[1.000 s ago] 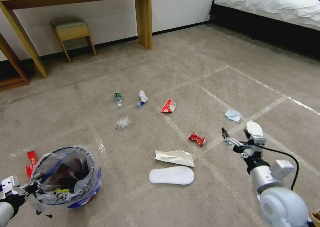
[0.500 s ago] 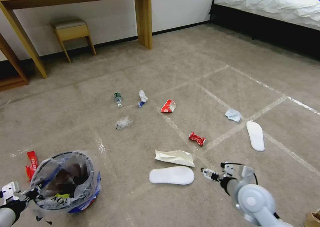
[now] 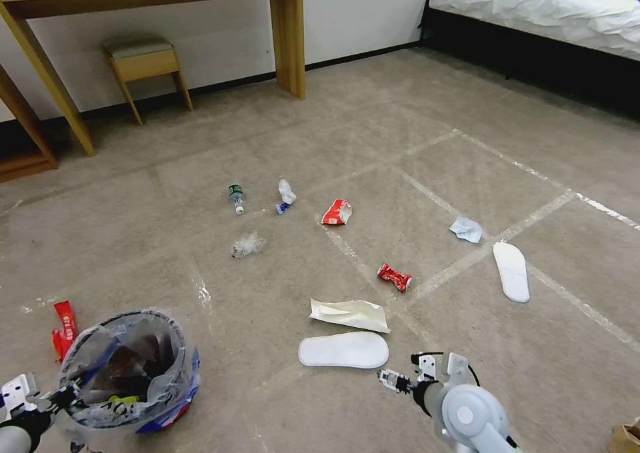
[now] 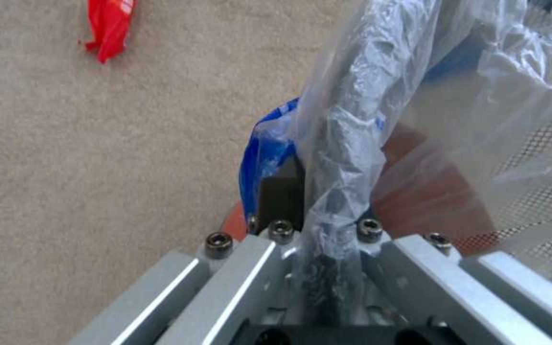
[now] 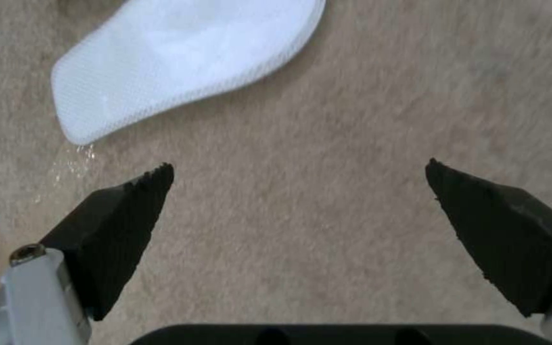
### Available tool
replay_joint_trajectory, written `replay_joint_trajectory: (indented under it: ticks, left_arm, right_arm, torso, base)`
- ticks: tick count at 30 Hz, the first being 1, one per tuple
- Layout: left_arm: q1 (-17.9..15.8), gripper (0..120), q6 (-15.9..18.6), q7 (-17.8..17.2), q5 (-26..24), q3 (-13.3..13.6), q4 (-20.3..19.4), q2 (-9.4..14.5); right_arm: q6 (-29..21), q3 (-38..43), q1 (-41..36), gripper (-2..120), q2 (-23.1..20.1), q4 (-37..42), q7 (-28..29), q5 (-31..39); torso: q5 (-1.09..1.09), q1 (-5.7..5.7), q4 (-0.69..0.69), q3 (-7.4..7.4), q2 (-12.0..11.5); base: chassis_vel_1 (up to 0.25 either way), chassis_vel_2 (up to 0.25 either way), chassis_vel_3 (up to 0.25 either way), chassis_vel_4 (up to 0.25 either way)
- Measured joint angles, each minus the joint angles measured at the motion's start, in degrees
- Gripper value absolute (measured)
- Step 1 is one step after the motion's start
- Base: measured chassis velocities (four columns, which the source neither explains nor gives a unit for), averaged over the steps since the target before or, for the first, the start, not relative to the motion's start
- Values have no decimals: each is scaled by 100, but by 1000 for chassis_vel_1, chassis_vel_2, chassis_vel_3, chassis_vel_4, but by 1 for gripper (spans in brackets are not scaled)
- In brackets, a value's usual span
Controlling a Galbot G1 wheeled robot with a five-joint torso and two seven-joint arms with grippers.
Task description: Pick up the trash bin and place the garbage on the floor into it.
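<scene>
While the left gripper (image 4: 327,239) pinches the rim of the bin (image 3: 130,366) at near left, holding it by its plastic liner, the right gripper (image 3: 395,380) hangs low at near right, jaws spread wide and empty.

Bin: some litter already inside.
Litter on the carpet (image 3: 280,113): near insole (image 3: 343,350), just left of the right gripper; crumpled paper (image 3: 350,314) just beyond it; crushed can (image 3: 394,276); far insole (image 3: 511,270); blue-white scrap (image 3: 465,228); red wrapper (image 3: 337,212); bottle (image 3: 236,198); clear plastic (image 3: 247,244); red wrapper (image 3: 64,320) just left of the bin.

Step, as judged: approach to the near insole. Next move calls for lowering the jaws astride its thin edge, since it lies flat.
</scene>
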Motion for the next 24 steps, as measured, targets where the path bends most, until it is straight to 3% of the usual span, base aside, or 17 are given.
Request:
replay_joint_trajectory:
  ticks: [24]
  left_arm:
    - [0,1,-2,-6,16,4,62,59]
  right_arm:
    - [198,-185,723,100,890,-1238,-225,238]
  torso:
    - [0,0,1,1,0]
  base:
    - [0,0,0,0]
